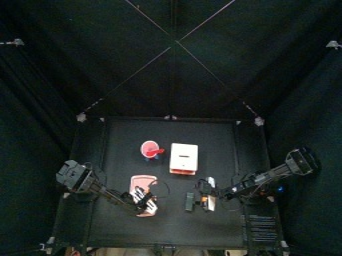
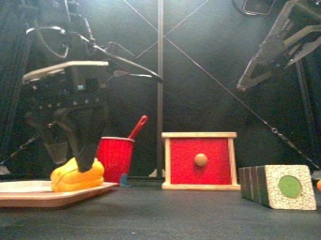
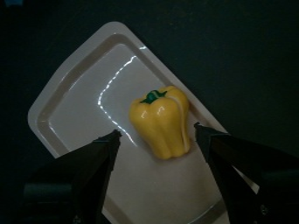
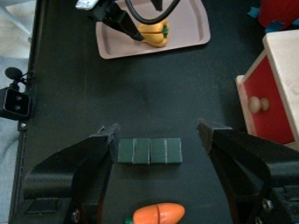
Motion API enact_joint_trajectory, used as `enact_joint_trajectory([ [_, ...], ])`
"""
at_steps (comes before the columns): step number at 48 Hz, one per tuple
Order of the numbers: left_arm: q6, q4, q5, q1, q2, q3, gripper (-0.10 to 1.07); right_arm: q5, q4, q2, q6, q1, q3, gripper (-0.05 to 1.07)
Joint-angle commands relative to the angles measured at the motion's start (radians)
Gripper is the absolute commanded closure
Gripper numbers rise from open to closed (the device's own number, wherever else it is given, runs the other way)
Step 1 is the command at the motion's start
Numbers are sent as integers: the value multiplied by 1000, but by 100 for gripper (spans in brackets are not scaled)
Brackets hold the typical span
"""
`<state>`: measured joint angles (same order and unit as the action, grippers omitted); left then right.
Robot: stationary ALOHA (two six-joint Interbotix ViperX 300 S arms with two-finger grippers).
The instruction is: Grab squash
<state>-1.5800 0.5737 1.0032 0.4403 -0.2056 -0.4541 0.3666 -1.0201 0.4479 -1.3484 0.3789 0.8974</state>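
The squash (image 3: 162, 124) is yellow with a green stem and lies on a pale tray (image 3: 82, 96). My left gripper (image 3: 158, 133) hangs tilted over it, open, with one jaw on each side and no contact that I can see. In the front view the left gripper (image 2: 73, 141) reaches down to the squash (image 2: 78, 175) at the table's left. The right wrist view shows the same squash (image 4: 155, 33) on the tray (image 4: 117, 45). My right gripper (image 4: 158, 131) is open and holds nothing, hovering above a dark green block (image 4: 152, 150).
A red box with a wooden knob (image 2: 198, 159) stands mid-table, and a red cup with a spoon (image 2: 115, 155) is beside the tray. The green block (image 2: 279, 186) sits front right, with an orange carrot (image 4: 158, 213) near it.
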Motion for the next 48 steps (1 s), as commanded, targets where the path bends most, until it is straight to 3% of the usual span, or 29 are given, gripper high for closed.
enact_joint_trajectory([
  [1, -11, 8, -14, -15, 2, 2, -2, -3, -3, 6, 2, 0, -11, 3],
  [20, -38, 17, -60, -51, 8, -44, -2, -3, -2, 8, 0, 0, -11, 3],
  [38, -206, 84, -71, -54, 103, -164, -1, -3, -3, 6, 0, -2, -11, 3],
  [48, -227, 80, -97, -54, 103, -184, 4, -3, -3, 5, 0, -2, -11, 3],
])
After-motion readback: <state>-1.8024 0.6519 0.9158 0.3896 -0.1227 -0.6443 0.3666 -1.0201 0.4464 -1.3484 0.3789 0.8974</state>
